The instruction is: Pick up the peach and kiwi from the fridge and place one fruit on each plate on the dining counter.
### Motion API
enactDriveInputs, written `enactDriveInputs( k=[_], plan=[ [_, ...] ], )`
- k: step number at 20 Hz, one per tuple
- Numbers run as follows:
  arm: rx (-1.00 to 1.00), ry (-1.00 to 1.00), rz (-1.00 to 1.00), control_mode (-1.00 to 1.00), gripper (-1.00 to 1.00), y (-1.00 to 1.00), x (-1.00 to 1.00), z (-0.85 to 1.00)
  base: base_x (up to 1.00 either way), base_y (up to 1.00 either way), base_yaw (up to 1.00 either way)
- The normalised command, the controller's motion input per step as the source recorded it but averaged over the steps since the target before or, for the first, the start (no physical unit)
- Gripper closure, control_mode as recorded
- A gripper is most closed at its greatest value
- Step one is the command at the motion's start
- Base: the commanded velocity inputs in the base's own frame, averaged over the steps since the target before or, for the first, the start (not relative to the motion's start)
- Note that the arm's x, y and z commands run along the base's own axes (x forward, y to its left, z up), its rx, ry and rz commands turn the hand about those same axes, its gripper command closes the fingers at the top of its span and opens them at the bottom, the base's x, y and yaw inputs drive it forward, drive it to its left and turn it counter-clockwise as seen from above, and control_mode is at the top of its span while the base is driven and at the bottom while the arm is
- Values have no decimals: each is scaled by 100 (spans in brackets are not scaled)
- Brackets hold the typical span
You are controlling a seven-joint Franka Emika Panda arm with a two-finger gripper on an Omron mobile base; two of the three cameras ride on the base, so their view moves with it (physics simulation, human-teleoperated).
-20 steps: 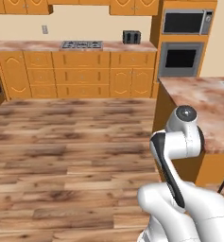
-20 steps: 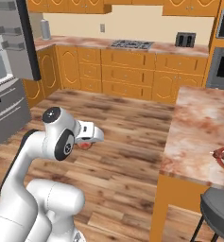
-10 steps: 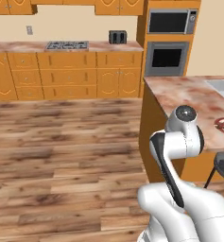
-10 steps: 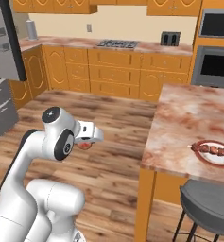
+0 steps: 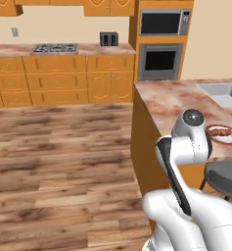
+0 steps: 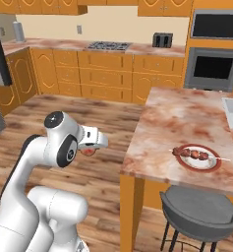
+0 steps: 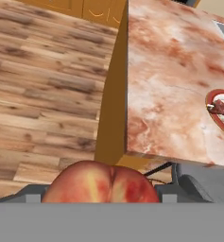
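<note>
End effector (image 7: 100, 201) grips peach (image 7: 100, 183): round, red-orange w/ yellow blush, prob. creased.

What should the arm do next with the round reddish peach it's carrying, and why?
Probably carry the round reddish-pink peach forward over the pinkish marbled stone counter toward the red-rimmed round plate. The jaws are shut on the fruit, which hangs over the wooden floor short of the counter's edge, and the plate lies farther in.

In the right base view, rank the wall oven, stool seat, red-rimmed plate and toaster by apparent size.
1. Stool seat, though it is nearest the camera
2. Wall oven, close behind
3. Red-rimmed plate
4. Toaster
</note>
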Motion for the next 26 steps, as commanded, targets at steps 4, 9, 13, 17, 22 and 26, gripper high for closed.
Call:
enactDriveInputs(
  k=[4,9,13,17,22,26],
  plan=[
    [0,0,0,100,100,0,0,0,41,-45,-7],
    [0,0,0,100,100,0,0,0,24,-42,-5],
    [0,0,0,100,100,0,0,0,15,-43,-4],
    [0,0,0,100,100,0,0,0,24,-38,-5],
    [0,0,0,100,100,0,0,0,35,-34,-5],
    [0,0,0,100,100,0,0,0,44,-27,-5]
  ],
)
